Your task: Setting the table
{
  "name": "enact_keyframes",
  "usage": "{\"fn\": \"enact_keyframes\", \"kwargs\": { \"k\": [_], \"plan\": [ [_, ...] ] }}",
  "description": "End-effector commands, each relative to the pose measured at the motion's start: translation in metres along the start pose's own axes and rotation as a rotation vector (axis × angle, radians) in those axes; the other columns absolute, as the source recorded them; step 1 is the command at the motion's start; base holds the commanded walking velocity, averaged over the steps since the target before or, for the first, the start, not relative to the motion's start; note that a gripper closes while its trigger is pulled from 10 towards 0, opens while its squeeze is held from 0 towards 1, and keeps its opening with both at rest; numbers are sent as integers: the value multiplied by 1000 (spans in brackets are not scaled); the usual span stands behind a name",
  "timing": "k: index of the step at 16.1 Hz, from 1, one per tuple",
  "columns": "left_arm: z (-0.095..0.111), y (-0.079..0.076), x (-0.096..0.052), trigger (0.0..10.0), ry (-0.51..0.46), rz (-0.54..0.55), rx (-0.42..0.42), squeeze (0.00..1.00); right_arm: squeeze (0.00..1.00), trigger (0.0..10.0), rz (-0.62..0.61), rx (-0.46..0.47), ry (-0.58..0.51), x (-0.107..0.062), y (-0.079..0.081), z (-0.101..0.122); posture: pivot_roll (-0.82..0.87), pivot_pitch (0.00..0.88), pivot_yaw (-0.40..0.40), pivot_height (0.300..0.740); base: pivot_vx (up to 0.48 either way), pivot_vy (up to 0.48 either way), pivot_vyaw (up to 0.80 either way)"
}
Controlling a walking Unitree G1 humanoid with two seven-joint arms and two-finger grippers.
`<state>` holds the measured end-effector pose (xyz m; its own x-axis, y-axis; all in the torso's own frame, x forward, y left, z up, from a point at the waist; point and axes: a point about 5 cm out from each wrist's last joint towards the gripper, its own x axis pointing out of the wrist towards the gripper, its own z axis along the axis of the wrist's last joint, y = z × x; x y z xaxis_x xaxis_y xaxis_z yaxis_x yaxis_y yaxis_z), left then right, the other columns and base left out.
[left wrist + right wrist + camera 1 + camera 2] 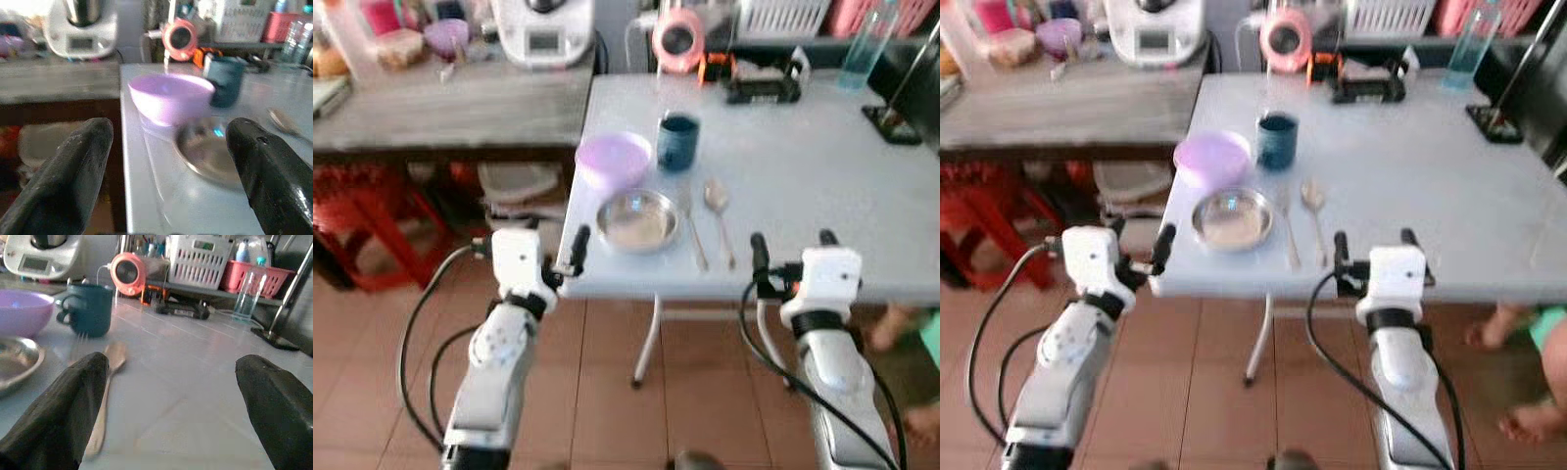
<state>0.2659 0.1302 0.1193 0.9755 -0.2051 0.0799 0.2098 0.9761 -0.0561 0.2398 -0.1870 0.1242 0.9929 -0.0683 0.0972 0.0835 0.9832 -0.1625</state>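
Near the front left corner of the white table (803, 166) stand a purple bowl (614, 159), a dark teal mug (677, 141) and a shallow steel plate (637, 220). A fork (691, 230) and a spoon (719, 211) lie just right of the plate. My left gripper (530, 242) is open at the table's left front corner, level with the bowl (168, 98) and plate (210, 156). My right gripper (793, 242) is open at the front edge, right of the spoon (105, 391), with nothing between its fingers.
A wooden counter (450, 108) with a white appliance (543, 29) adjoins the table on the left, with a red stool (372, 225) beneath it. A pink round device (677, 39), a black gadget (762, 86) and a clear bottle (862, 49) stand at the back. A person's feet (901, 328) are at right.
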Motion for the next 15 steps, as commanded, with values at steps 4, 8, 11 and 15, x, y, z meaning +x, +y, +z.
{"fn": "enact_keyframes", "kwargs": {
  "k": [4, 8, 11, 15],
  "plan": [
    [-1, 16, -8, 10000, 20, 56, 37, 0, 0, 10000, 2, 41, -18, 0, 5, 5, 4, 0, 26, 740, 0, 0, 0],
    [2, 14, -7, 10000, 2, 34, 45, 0, 0, 10000, -7, 39, 2, 1, 6, 2, 8, 0, 26, 740, 390, 0, 538],
    [2, 14, -8, 10000, 5, 29, 47, 0, 0, 10000, -15, 40, 5, -1, 4, 2, 6, 0, 28, 740, 395, 0, 171],
    [3, 11, -9, 10000, -3, 5, 36, 0, 0, 10000, -59, 66, 49, -3, 1, -6, 6, 0, 26, 740, 97, 0, 0]
  ]
}}
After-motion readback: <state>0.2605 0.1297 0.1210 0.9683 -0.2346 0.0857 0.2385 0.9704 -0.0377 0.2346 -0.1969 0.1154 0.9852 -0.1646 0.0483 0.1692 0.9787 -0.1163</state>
